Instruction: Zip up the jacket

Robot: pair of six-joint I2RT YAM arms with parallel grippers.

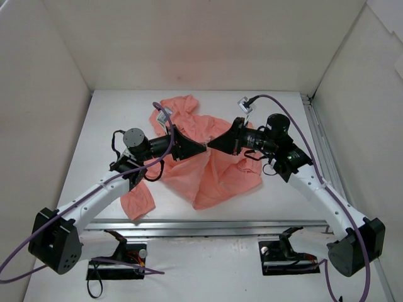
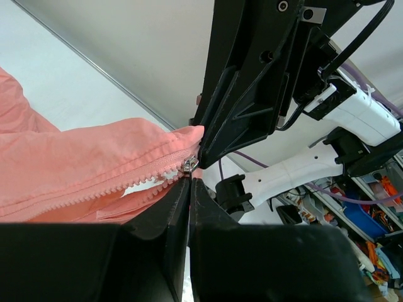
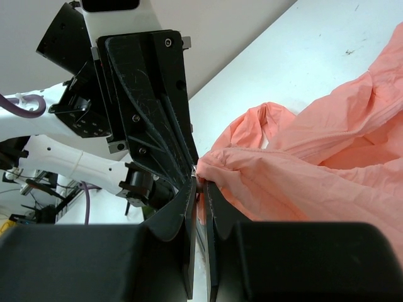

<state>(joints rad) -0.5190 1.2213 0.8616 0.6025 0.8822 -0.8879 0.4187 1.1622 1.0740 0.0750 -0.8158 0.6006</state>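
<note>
The salmon-pink jacket (image 1: 217,179) lies crumpled on the white table, lifted in the middle where both grippers meet. My left gripper (image 1: 199,148) is shut, its tips (image 2: 189,180) right at the metal zip slider (image 2: 189,165). Two rows of zip teeth (image 2: 135,179) run apart from the slider to the left. My right gripper (image 1: 212,145) faces it tip to tip. In the right wrist view it (image 3: 201,187) is shut on a fold of the jacket's edge (image 3: 217,173) beside the slider. The rest of the zip is hidden in folds.
White walls close in the table at the back and both sides. A metal rail (image 1: 208,225) runs along the near edge and another (image 1: 320,145) down the right side. Two black holders (image 1: 116,255) (image 1: 289,251) sit in front of the near rail.
</note>
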